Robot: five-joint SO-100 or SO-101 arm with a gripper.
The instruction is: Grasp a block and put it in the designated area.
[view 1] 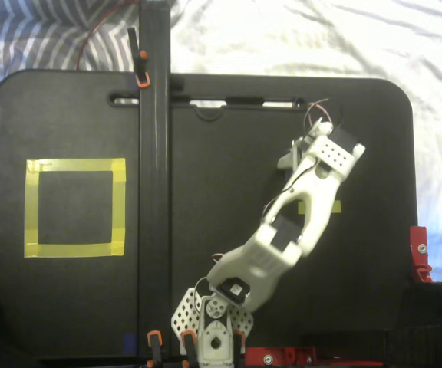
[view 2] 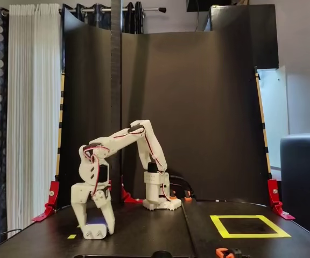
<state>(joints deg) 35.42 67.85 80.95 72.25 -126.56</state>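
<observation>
In a fixed view from the front, my white gripper (view 2: 94, 234) points down at the table's left side. It is shut on the block (view 2: 96, 221), a small dark blue body with a pale end that shows between the fingers (view 2: 79, 215). From above in the other fixed view, the gripper (view 1: 293, 156) sits at the right half of the black board and hides the block. The designated area (view 1: 119, 207) is a large yellow tape square at the board's left in that view. Seen from the front, the designated area (view 2: 220, 226) lies at the right, far from the gripper.
A long black bar lies flat between the gripper and the taped square in the view from above. Small yellow tape marks (view 2: 71, 236) lie near the gripper. The arm's base (view 2: 157, 199) is at the board's edge, with red clamps (view 1: 418, 253) at the sides.
</observation>
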